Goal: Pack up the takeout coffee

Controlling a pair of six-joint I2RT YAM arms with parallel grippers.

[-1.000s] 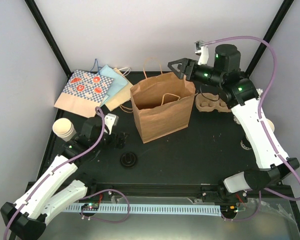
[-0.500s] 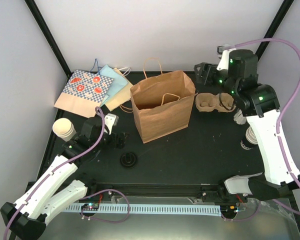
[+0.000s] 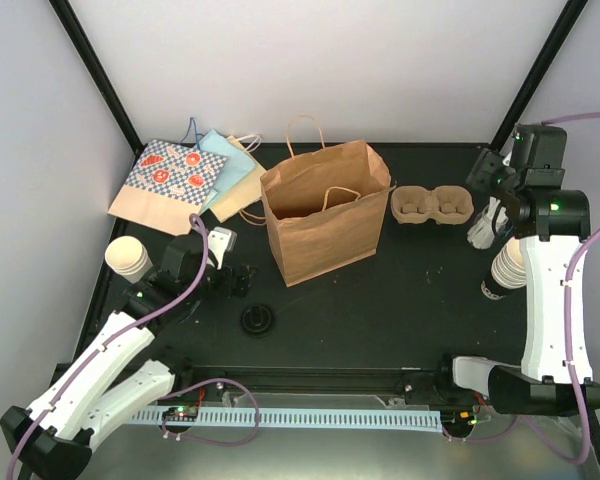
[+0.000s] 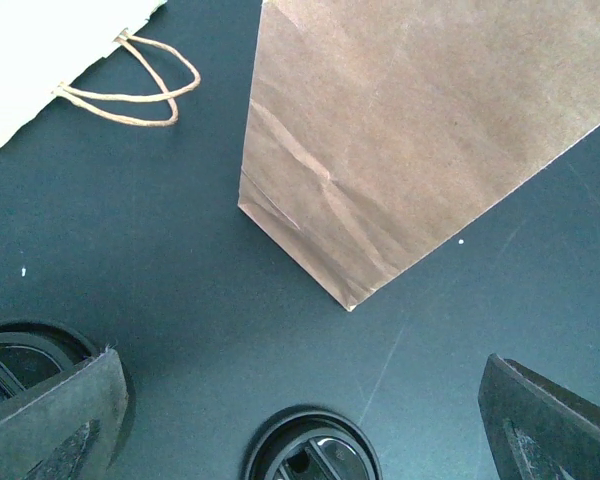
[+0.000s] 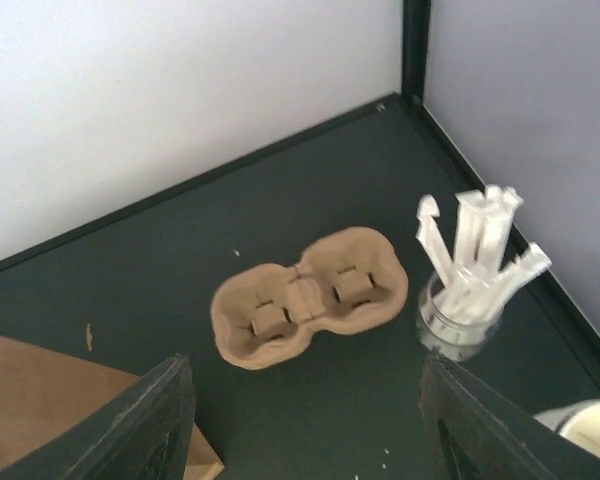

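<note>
Black table (image 3: 400,300); on it brown bag (image 3: 325,215), pulp carrier (image 3: 433,206), lid (image 3: 258,320), cup stack (image 3: 128,257).

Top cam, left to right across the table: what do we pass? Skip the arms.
In order: cream cup stack → black lid → brown paper bag → cup carrier → second cup stack. Left out, overlapping: flat bags, jar of white sticks.

Brown paper bag (image 3: 320,215) stood upright mid-table, mouth open. Cup carrier (image 3: 433,205) lay just right of it, toward the far edge. My right gripper (image 3: 483,178) hung by the far right corner. My left gripper (image 3: 238,282) sat low, near a black lid (image 3: 258,320). One cup stack (image 3: 130,258) stood at the left edge.
</note>
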